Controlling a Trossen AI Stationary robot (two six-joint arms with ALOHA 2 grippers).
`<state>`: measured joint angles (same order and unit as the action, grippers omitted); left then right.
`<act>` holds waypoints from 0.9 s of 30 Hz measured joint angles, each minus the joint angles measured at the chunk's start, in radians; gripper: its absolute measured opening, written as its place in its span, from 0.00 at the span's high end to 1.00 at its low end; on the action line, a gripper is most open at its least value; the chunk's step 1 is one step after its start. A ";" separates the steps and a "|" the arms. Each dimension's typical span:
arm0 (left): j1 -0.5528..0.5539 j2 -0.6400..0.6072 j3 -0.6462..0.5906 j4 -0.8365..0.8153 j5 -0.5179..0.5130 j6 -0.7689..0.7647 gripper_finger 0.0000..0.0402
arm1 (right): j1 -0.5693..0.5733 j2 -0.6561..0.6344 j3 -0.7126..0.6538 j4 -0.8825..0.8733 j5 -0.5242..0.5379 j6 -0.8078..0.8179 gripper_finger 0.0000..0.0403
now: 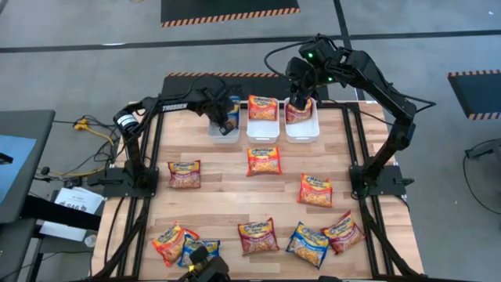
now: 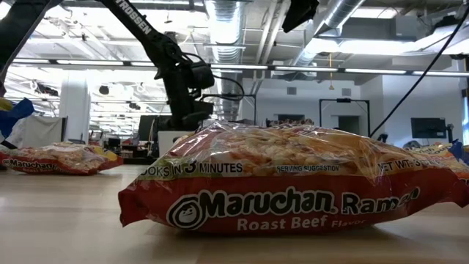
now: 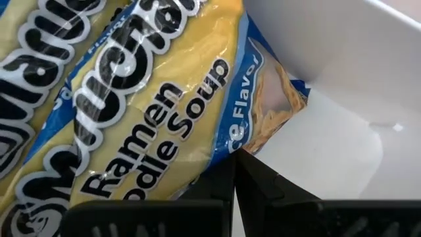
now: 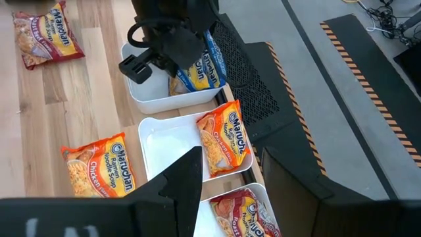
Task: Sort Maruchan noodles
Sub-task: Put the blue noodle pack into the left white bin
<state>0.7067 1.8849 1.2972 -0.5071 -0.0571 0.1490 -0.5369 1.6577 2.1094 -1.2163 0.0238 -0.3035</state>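
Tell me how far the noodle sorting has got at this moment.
Early on. The middle tray holds one orange packet, and a dark red packet leans in the right tray under the right gripper. The left gripper is shut and empty against a blue packet in the left tray. Eight packets remain on the table.

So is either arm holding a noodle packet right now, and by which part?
The left gripper holds nothing; its shut fingers touch a blue packet in the left tray. The right gripper holds nothing.

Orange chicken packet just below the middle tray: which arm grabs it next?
Right, probably. The right tool hangs open over the right tray, while the left tool is shut, empty, beside a blue packet.
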 joint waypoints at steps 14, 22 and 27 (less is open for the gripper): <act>0.006 -0.048 0.003 0.000 0.015 -0.026 1.00 | 0.000 0.000 0.000 0.000 0.000 0.000 0.55; 0.006 -0.058 0.083 -0.109 0.015 -0.003 1.00 | 0.000 0.000 0.000 0.000 0.000 -0.004 0.55; -0.001 -0.064 0.272 -0.312 0.029 0.033 1.00 | 0.000 0.000 0.000 0.000 0.000 -0.042 0.55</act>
<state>0.7060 1.8210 1.5689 -0.8189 -0.0277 0.1818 -0.5369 1.6577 2.1094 -1.2163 0.0242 -0.3454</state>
